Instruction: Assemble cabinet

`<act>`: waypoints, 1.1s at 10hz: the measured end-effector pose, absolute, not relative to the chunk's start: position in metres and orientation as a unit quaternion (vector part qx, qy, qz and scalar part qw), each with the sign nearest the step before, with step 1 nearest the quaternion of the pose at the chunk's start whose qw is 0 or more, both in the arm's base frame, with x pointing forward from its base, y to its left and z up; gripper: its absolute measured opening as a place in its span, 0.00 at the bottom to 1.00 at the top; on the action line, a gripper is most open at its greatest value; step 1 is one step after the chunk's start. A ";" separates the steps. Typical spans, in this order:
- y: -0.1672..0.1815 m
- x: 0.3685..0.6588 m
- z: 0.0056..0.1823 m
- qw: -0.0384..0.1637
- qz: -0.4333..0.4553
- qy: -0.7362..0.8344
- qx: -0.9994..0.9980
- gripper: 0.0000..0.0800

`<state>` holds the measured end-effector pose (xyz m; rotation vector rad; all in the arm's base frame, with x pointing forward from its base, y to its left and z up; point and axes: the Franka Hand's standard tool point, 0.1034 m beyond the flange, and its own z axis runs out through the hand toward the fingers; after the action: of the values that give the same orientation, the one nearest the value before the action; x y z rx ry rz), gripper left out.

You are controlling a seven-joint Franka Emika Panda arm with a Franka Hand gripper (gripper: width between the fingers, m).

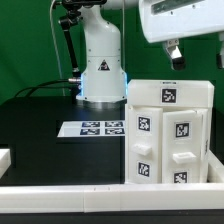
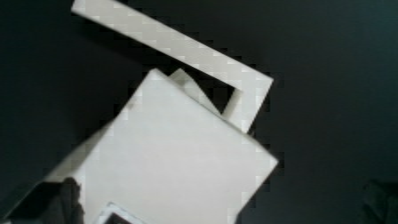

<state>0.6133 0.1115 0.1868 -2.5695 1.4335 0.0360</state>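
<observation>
Cabinet stands upright at near right corner of black surface in exterior view, against white border rail. Tagged doors fill front.

Handling, judged: rigid plastic, smooth, likely slippery; bulky yet probably light. Best hold: thin wall or top edge, not broad face.

Claw hangs above cabinet, apart from it, holding nothing seen; fingers fully open. Marker board lies mid-surface.

Hidden: cabinet back unseen. Wrist view blurred: white panel, frame edge, identity uncertain.
</observation>
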 end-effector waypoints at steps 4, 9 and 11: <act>0.110 0.619 0.186 0.109 0.019 0.379 -0.919 1.00; 0.106 0.618 0.187 0.082 -0.024 0.086 -0.993 1.00; 0.103 0.617 0.187 0.074 -0.032 -0.043 -0.996 1.00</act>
<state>0.6171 0.1033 0.1870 -2.9892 -0.1284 -0.0951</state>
